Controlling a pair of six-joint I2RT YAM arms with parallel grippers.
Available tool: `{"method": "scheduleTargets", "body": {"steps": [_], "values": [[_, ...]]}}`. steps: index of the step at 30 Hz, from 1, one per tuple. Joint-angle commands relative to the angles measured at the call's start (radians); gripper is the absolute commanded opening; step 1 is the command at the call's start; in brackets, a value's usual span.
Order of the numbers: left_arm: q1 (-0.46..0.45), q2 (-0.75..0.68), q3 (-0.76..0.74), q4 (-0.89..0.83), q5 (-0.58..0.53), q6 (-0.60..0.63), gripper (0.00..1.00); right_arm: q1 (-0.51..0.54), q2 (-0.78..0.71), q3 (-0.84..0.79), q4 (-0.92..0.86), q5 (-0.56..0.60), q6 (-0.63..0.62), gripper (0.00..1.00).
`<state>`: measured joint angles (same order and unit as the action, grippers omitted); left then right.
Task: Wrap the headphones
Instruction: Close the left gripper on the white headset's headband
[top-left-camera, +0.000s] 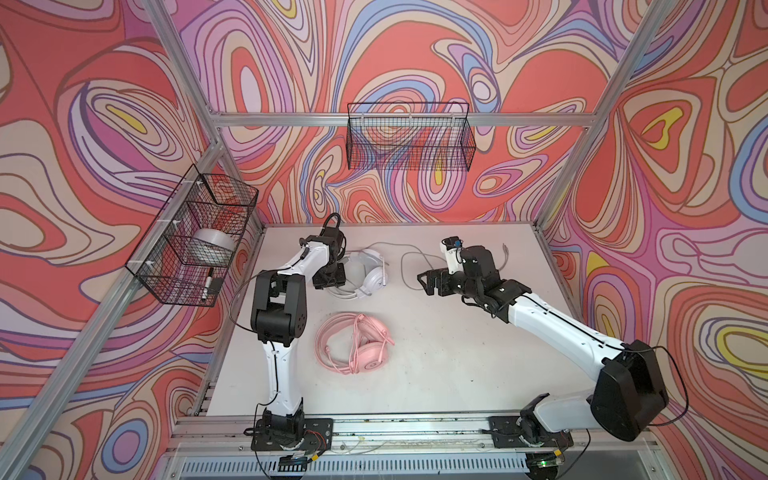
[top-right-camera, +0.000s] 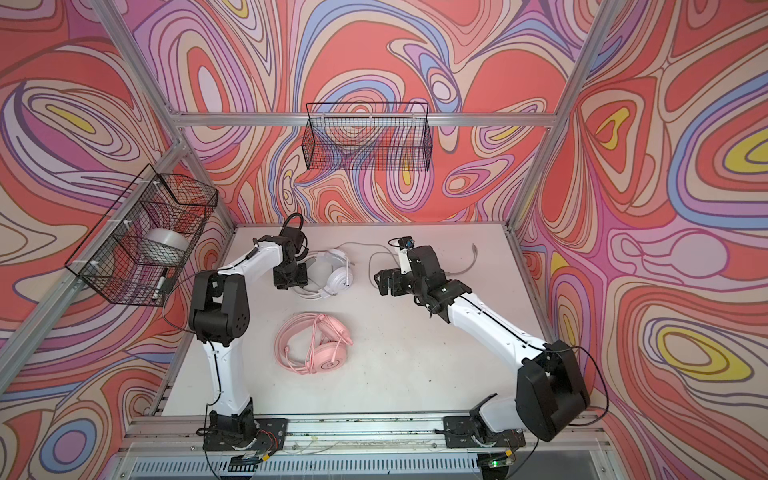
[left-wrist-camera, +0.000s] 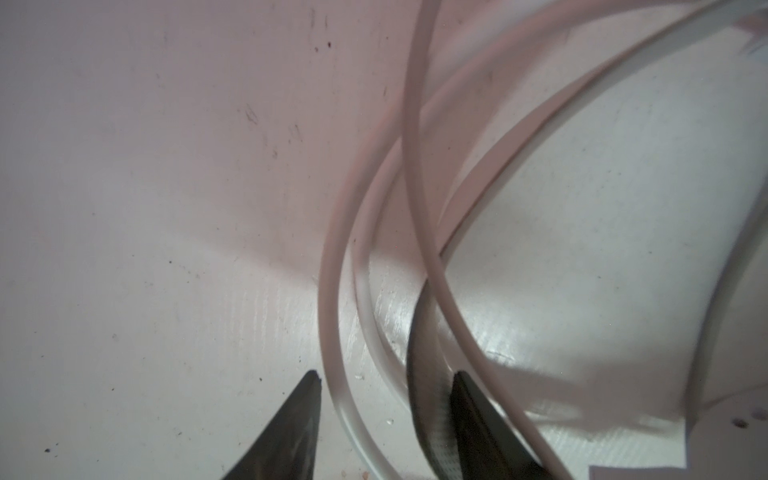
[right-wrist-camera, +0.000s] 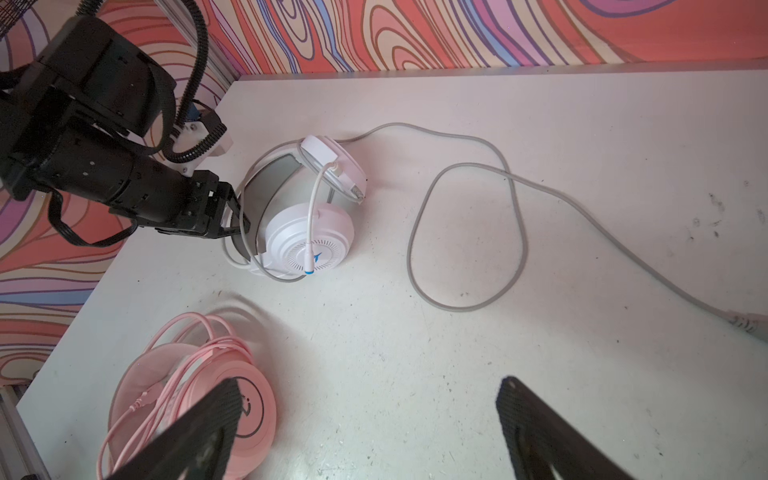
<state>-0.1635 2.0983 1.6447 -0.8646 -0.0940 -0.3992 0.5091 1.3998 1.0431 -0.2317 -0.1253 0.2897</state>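
Left wrist view: left gripper has its jaws partly spread, straddling the thin white headband wires and the dark mesh inner band of the white over-ear headset. One finger touches the mesh band; I cannot tell whether the jaws are pinching it. The headset sits at the back left of the white tabletop, its grey-white cable looping loose beside it. Right gripper hovers with jaws spread wide, holding nothing. The pink over-ear headset lies nearer the front, its cable coiled on it.
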Motion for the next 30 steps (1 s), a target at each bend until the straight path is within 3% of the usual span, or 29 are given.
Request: {"method": "scheduleTargets", "body": {"steps": [1,17,30], "values": [[0.007,0.031,0.010,0.012,0.002,0.028,0.50,-0.006,-0.035,-0.027,0.008,0.003,-0.003,0.98],[0.009,0.084,0.004,0.022,0.011,0.020,0.47,-0.006,-0.027,-0.024,-0.011,0.008,-0.017,0.98],[0.009,0.101,0.003,0.022,0.013,0.013,0.33,-0.006,-0.033,-0.030,-0.012,0.013,-0.013,0.98]]}}
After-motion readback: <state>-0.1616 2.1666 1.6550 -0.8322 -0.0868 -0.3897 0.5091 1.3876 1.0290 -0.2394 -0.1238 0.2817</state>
